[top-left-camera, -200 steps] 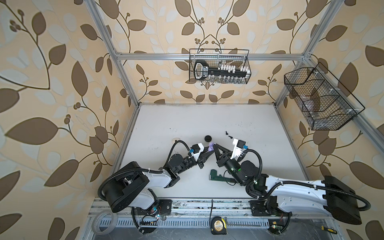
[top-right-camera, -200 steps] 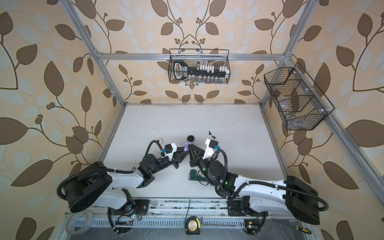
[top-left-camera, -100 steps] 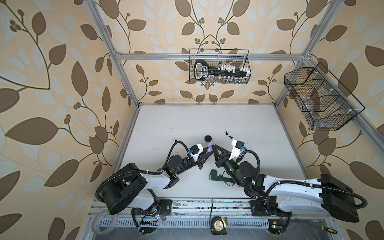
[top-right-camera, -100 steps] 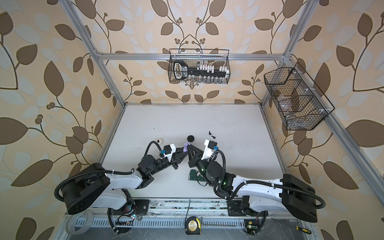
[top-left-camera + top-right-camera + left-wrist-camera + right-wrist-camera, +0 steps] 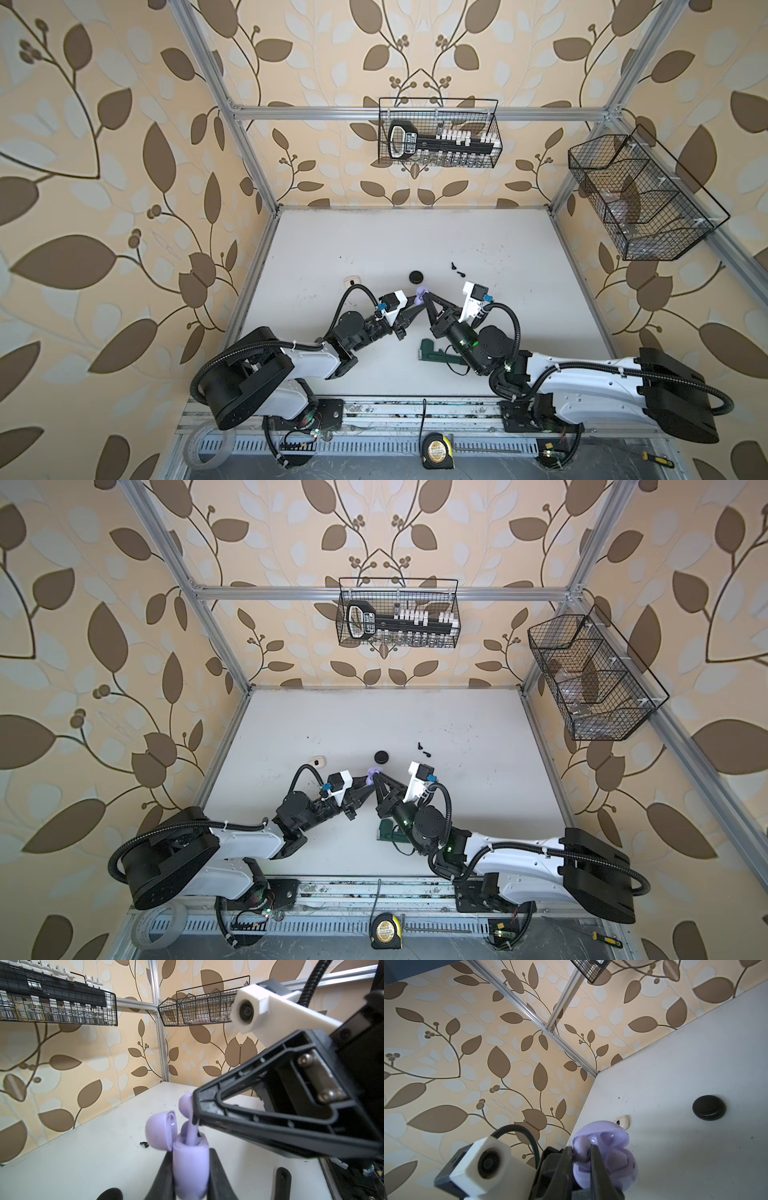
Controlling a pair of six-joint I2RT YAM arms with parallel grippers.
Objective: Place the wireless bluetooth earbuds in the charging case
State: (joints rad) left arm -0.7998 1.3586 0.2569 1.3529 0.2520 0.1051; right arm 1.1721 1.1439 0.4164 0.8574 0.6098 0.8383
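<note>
My left gripper (image 5: pixel 190 1155) is shut on a pale lavender charging case (image 5: pixel 191 1169), held upright off the table with its lid (image 5: pixel 159 1132) hinged open. Above it, my right gripper (image 5: pixel 581 1151) is shut on a lavender earbud (image 5: pixel 185 1103) whose stem reaches down into the case mouth. A second lavender bud (image 5: pixel 184 1129) seems to sit inside the case. In both top views the two grippers (image 5: pixel 417 300) (image 5: pixel 376 777) meet tip to tip at the lavender case (image 5: pixel 422 292) (image 5: pixel 373 772) near the table's middle. Two black earbuds (image 5: pixel 457 268) (image 5: pixel 424 748) lie loose farther back.
A shut black round case (image 5: pixel 416 276) (image 5: pixel 709 1110) lies just behind the grippers, and a white case (image 5: pixel 351 282) (image 5: pixel 623 1122) lies to the left. A green tool (image 5: pixel 428 353) lies under the right arm. Wire baskets (image 5: pixel 438 133) (image 5: pixel 640 199) hang on the walls.
The right arm has edged leftward, bringing the lavender earbud closer over the case. The left gripper has kept its hold on the case.
</note>
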